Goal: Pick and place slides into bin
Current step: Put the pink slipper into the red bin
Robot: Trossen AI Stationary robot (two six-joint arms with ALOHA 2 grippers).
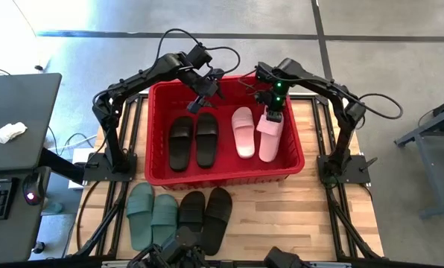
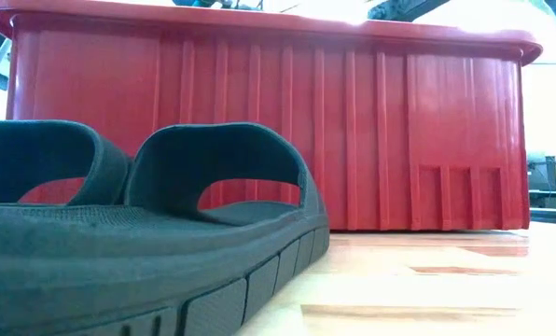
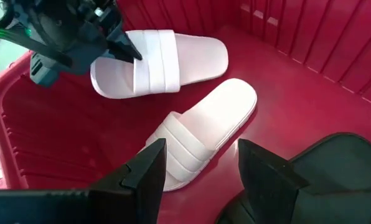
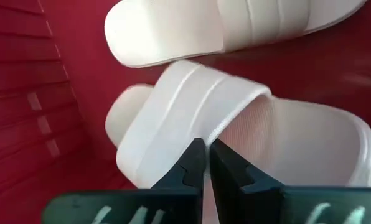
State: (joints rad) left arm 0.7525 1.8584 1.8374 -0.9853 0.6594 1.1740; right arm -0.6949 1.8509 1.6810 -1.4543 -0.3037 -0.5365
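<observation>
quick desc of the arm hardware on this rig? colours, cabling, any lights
Both arms are dark, slim, multi-jointed, bolted to black base plates at the table edges. Loose black cables loop off each. The left hand has two dark, blocky, wedge-shaped fingers. The right hand has similar dark fingers, and a green light glows on its wrist.

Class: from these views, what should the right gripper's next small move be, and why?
Probably lower, still closed, beside the other slide, then open. The right gripper looks pinched on the strap of a pale pink slide that is still held up above the red bin's floor near its mate. Letting go then would free it.
</observation>
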